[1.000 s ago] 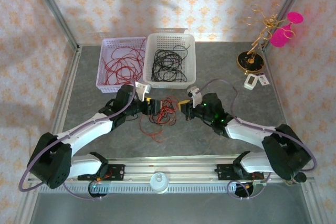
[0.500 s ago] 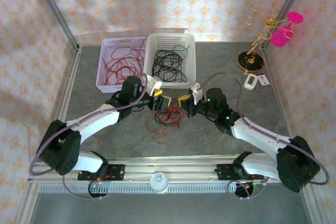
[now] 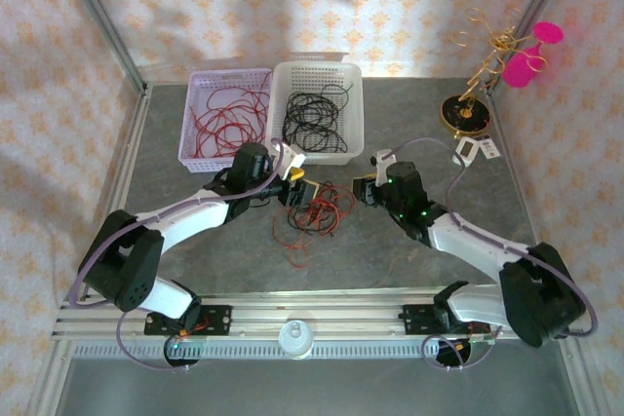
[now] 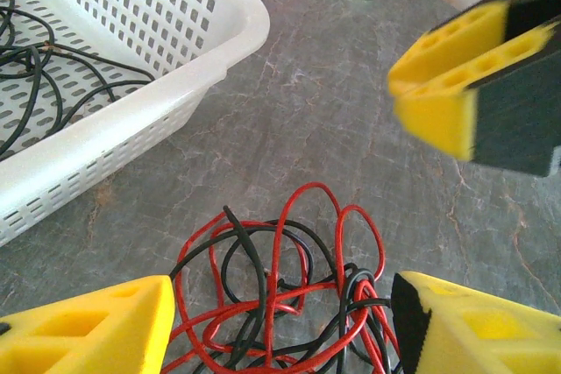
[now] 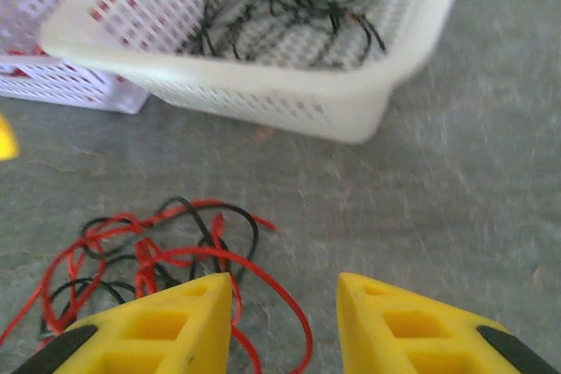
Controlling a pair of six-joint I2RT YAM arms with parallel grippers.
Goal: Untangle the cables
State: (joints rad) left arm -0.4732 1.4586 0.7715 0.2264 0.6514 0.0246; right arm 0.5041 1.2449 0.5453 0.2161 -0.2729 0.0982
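I've got the left claw (image 4: 282,304) spread apart astride the cables (image 3: 314,209) on the bench (image 3: 409,124); right claw (image 5: 285,304) parted, seemingly empty, just beside them.

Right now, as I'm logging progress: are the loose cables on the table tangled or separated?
Tangled: the red and black cables cross and loop through one another in a single clump on the table.
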